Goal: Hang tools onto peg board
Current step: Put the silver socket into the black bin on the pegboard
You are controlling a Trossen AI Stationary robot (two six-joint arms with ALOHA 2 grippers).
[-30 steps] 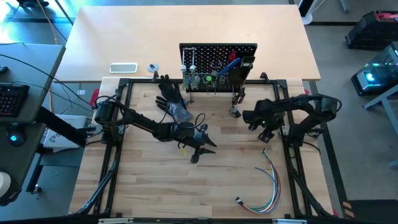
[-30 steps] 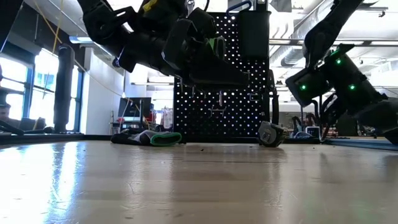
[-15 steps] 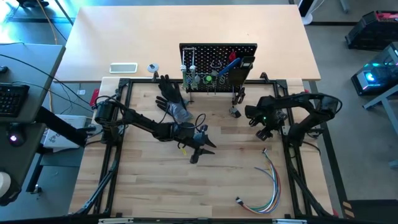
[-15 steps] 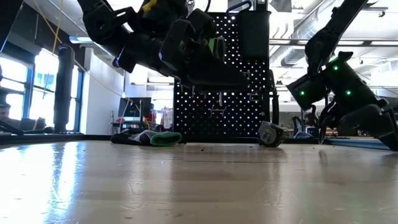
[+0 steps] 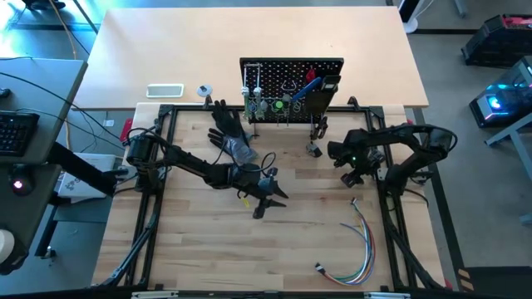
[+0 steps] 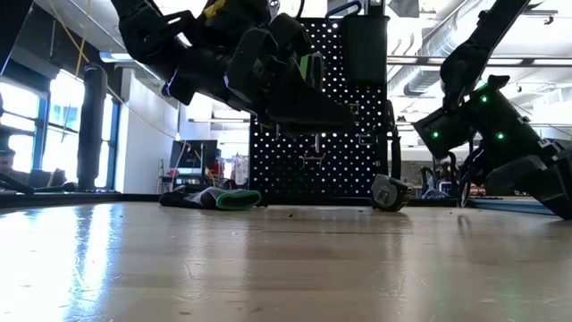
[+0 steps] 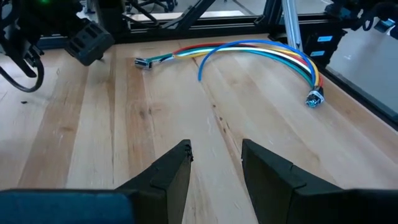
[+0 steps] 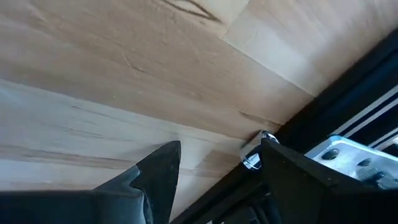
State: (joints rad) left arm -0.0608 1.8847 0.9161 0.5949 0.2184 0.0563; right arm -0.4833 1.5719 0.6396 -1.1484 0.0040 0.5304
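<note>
The black peg board [image 5: 291, 83] stands upright at the table's far side. Silver wrenches [image 5: 258, 85], a green-handled tool [image 5: 279, 105] and red and blue handles [image 5: 310, 81] hang on it. A small grey tool [image 5: 313, 149] lies on the table just in front of it, also in the low view [image 6: 388, 192]. My left gripper [image 5: 270, 202] hovers open over the table's middle, nothing between its fingers [image 7: 214, 165]. My right gripper [image 5: 356, 177] is open near the right frame rail, pointing steeply down at bare wood [image 8: 221, 168].
A black glove [image 5: 231, 137] lies left of the peg board's foot. A bundle of coloured wires [image 5: 359, 242] curves across the near right of the table, ahead of the left gripper [image 7: 261, 53]. A black metal frame [image 5: 158, 191] borders the table.
My right gripper has rolled about its own axis and tipped a little, staying near the right frame rail with its fingers as wide as before. The left arm has kept still.
</note>
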